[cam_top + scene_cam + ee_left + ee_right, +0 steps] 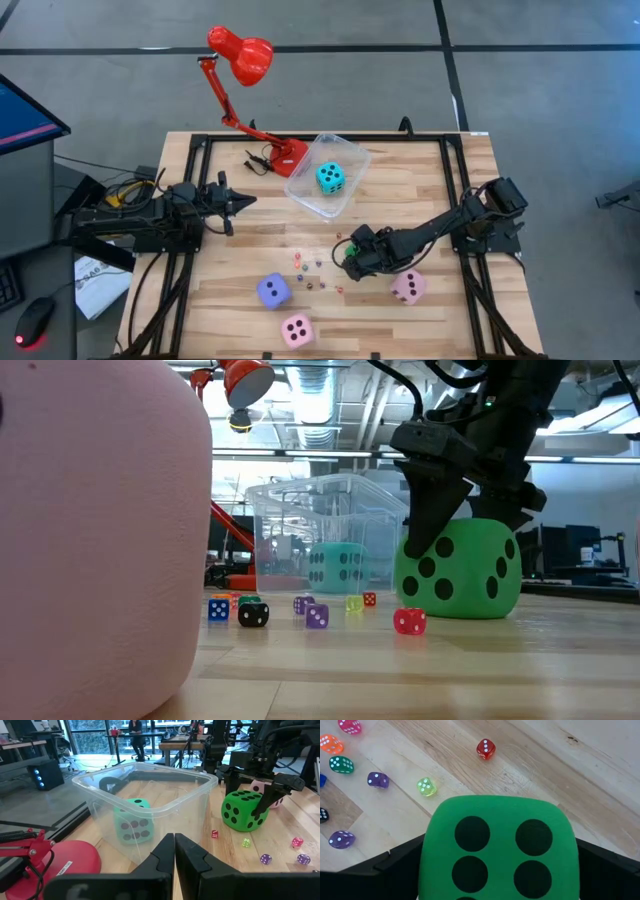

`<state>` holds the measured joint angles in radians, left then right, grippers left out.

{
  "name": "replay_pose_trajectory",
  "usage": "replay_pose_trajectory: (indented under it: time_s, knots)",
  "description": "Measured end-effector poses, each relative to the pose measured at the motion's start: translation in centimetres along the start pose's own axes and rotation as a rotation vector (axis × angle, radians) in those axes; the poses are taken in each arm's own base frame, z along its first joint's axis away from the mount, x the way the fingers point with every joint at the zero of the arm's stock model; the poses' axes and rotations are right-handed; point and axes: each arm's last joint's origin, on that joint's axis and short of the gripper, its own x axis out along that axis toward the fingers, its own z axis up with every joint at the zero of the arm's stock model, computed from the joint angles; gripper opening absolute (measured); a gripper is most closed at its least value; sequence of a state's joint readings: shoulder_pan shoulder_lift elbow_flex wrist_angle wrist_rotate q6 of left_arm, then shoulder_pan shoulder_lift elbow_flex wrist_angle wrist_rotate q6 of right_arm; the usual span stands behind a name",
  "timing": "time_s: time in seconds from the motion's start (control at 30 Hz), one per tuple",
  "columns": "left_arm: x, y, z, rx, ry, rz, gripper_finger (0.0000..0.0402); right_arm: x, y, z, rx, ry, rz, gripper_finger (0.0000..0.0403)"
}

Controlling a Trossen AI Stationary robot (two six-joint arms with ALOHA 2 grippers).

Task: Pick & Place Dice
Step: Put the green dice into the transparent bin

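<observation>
Right gripper [440, 525] pinches the green die [460, 570] between its fingers on the tabletop [420, 190], a grasp the high view hides; the left gripper [174, 847], fingers pressed together, faces the clear tub [150, 795] holding the cyan die [331, 177]

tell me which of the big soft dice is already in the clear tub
The cyan die. It alone sits inside the clear tub; the green die is at the right gripper, the rest lie on the table.
</observation>
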<state>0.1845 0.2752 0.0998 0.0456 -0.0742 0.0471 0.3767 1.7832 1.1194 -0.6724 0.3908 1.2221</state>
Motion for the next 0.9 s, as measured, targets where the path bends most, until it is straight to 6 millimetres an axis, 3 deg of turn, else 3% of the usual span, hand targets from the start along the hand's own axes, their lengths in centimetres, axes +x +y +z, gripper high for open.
replay_pose_trajectory:
  time_s: [0.5, 0.9]
  knots:
    - [0.0, 0.0, 0.0, 0.0, 0.0, 0.001, 0.0001, -0.4, 0.2, 0.2, -0.111, 0.033, 0.004, 0.0376]
    - [0.0, 0.0, 0.0, 0.0, 0.0, 0.0, 0.0001, -3.8, 0.2, 2.0, -0.221, 0.101, -0.151, 0.0373]
